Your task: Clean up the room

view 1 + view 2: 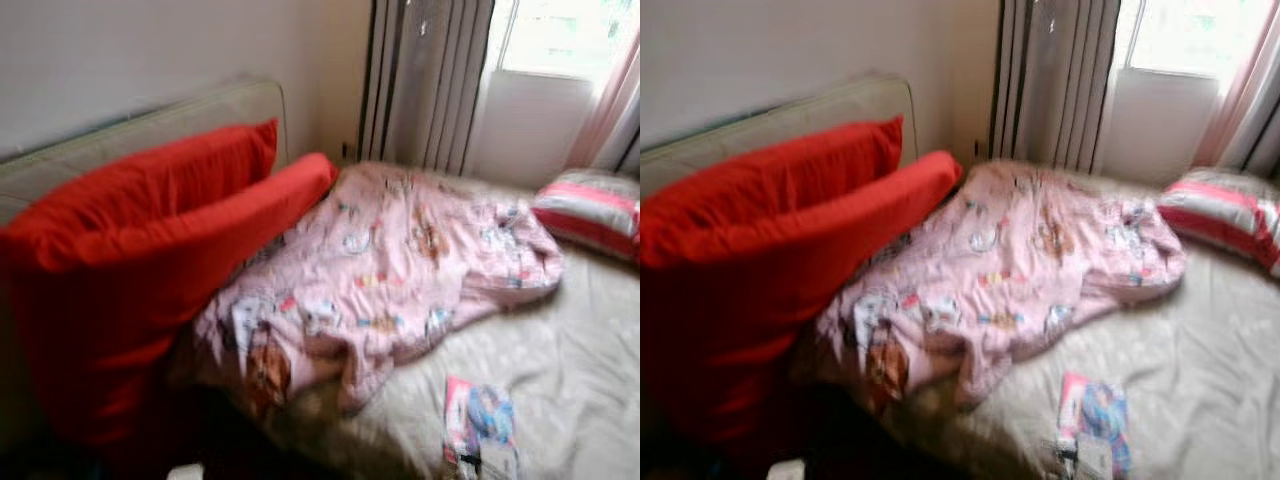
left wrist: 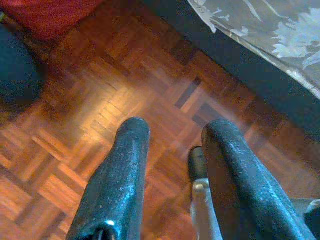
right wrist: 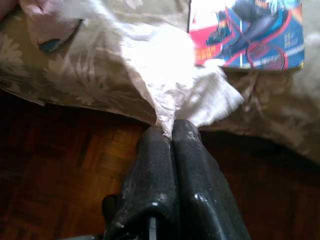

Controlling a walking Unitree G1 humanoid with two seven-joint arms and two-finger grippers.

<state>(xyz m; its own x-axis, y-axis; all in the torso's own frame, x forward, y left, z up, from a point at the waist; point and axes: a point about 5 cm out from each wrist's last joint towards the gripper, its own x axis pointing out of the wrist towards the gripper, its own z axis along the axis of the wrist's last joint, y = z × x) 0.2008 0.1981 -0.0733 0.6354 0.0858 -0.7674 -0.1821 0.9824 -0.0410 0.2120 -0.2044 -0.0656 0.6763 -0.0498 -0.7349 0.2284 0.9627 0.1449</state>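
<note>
Room cleanup is at an early stage. Right claw (image 3: pixel 167 131) is clamped on white fabric (image 3: pixel 165 65), possibly a sheet corner, at the bed (image 1: pixel 590 380) edge. Left claw (image 2: pixel 172 137) hangs apart above floor (image 2: pixel 100 100). Pink quilt (image 1: pixel 400 260) remains crumpled; magazine (image 1: pixel 480 420) remains on the bed.

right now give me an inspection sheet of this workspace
surface: bed with a pale floral sheet, rumpled; parquet floor beside it
job's things: pink quilt bunched across the bed; white cloth pinched at the bed's edge
clutter: comic lying flat near the bed's edge; big folded red cushion leaning at the headboard; striped pillow at the far side
grippers: left gripper open, hanging over the floor; right gripper shut on the white cloth
cables: nothing seen
surroundings: grey curtain and a bright window behind the bed
</note>
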